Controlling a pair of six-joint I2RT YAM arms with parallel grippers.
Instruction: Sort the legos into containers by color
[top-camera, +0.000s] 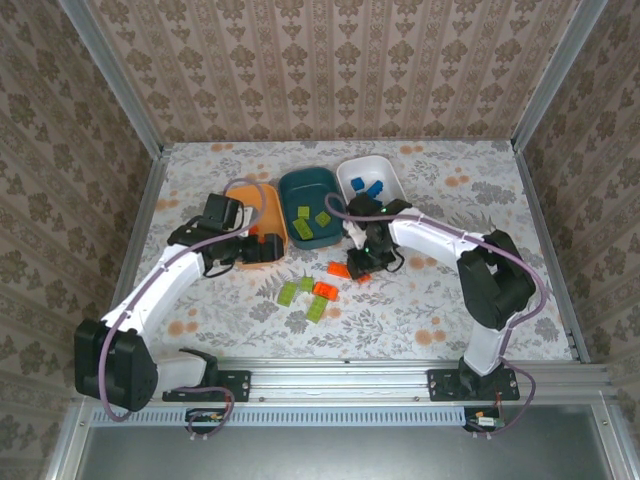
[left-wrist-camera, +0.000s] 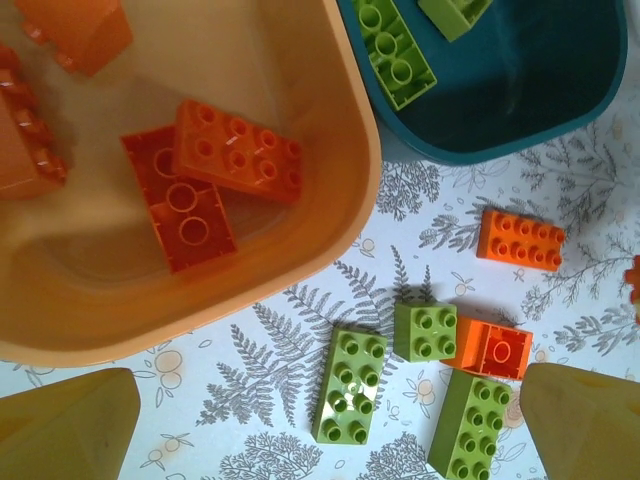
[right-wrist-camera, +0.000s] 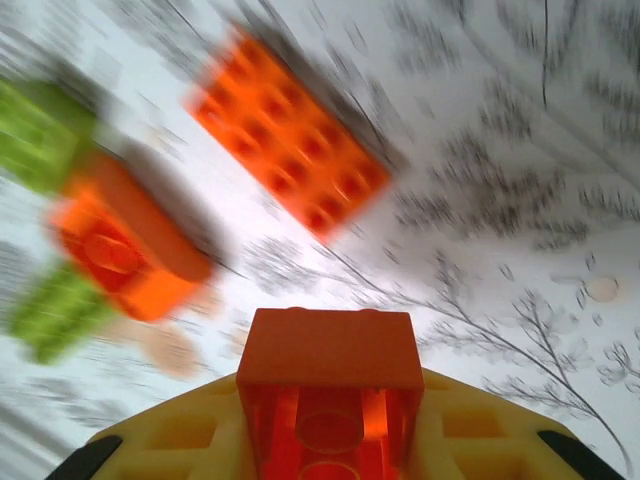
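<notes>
My right gripper (top-camera: 360, 264) is shut on an orange lego (right-wrist-camera: 330, 395) and hangs just above the table, right of the loose pile; its view is blurred. Below it lie an orange brick (right-wrist-camera: 290, 145), another orange brick (right-wrist-camera: 125, 240) and two lime ones (right-wrist-camera: 40, 130). My left gripper (left-wrist-camera: 330, 405) is open over the front right edge of the orange dish (left-wrist-camera: 340, 215), which holds several orange bricks (left-wrist-camera: 235, 150). The teal dish (top-camera: 300, 187) holds lime bricks (left-wrist-camera: 395, 50). The white dish (top-camera: 395, 172) holds blue bricks (top-camera: 368, 186).
Between the arms lie loose bricks: a small lime one (left-wrist-camera: 425, 330), an upturned orange one (left-wrist-camera: 495, 350), a long lime one (left-wrist-camera: 470, 425) and an orange one (left-wrist-camera: 520, 240). The three dishes stand side by side at the back. Metal rails (top-camera: 150, 210) edge the table.
</notes>
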